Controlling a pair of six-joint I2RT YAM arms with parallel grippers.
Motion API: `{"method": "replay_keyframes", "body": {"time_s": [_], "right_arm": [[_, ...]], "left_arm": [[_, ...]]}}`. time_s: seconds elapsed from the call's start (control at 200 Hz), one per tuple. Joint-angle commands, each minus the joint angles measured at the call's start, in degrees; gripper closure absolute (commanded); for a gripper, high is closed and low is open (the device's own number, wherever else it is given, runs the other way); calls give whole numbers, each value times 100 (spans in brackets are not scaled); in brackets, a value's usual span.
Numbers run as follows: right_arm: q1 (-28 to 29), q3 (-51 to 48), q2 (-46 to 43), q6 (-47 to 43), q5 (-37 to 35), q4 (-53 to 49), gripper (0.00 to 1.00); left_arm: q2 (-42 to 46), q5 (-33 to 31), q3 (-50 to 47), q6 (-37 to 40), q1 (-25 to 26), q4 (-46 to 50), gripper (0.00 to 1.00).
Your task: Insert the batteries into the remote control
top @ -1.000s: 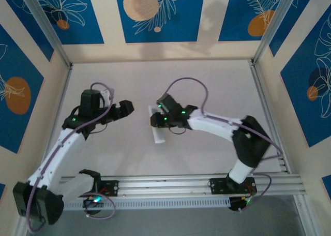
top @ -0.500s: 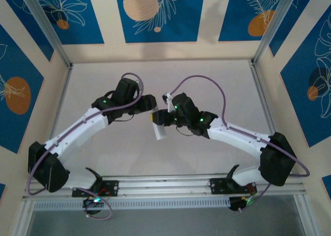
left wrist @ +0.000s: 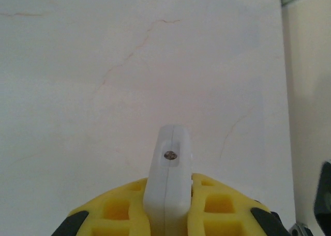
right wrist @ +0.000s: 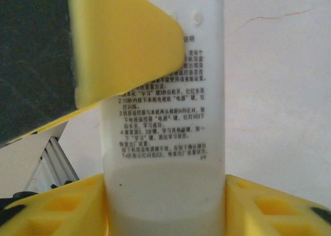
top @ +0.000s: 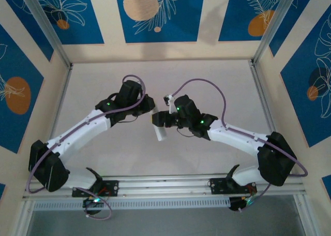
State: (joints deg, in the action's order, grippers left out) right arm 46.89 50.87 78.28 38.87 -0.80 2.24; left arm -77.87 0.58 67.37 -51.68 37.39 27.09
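1. Slim white rectangular plastic remote control (top: 160, 130) is at mid-desk, where the two arms meet over the pale veined desk (top: 207, 86). Lifted, not resting.
2. Left pincer (left wrist: 166, 205): yellow pads pinch the remote across its thin dimension, with one end poking out ahead.
3. Right pincer (right wrist: 164, 207): yellow pads flank the long side edges, printed back face towards the camera, no gap visible. Gripping or slack, cannot tell.
4. Step, by my judgement: a handover from the right pincer to the left, before any battery goes in.
5. Next move calls for the left pincer keeping the remote and the right one backing away. Twisting is the risk.
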Motion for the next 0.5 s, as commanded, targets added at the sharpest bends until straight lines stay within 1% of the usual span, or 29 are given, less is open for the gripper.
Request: {"method": "replay_keyframes", "body": {"time_s": [0.0, 0.08, 0.135, 0.19, 0.25, 0.295, 0.355, 0.495], "right_arm": [[-5, -31, -617, 125, -210, 21, 41], [-5, -148, -1157, 154, -581, -452, 39], [20, -175, -1512, 248, -1021, -1049, 39], [30, -192, -1831, 377, -1433, -1703, 39], [39, -247, -2153, 451, -1659, -2230, 39], [39, -313, -2372, 474, -1737, -2517, 39], [36, -391, -2651, 436, -1747, -2760, 38], [32, -395, -3021, 263, -1721, -3229, 37]], "left_arm": [[-50, -1435, 616, -11, -17, 1533, 94], [-487, -2112, 1356, 166, -14, 2761, 94], [-895, -2384, 1821, 314, -5, 3492, 94], [-1348, -2648, 2212, 419, 39, 4094, 94], [-1863, -3118, 2563, 406, 171, 4701, 95], [-2212, -3538, 2728, 367, 285, 5004, 96], [-2616, -3989, 2887, 125, 376, 5321, 97], [-3419, -4176, 3182, -252, 511, 5406, 97]]}}
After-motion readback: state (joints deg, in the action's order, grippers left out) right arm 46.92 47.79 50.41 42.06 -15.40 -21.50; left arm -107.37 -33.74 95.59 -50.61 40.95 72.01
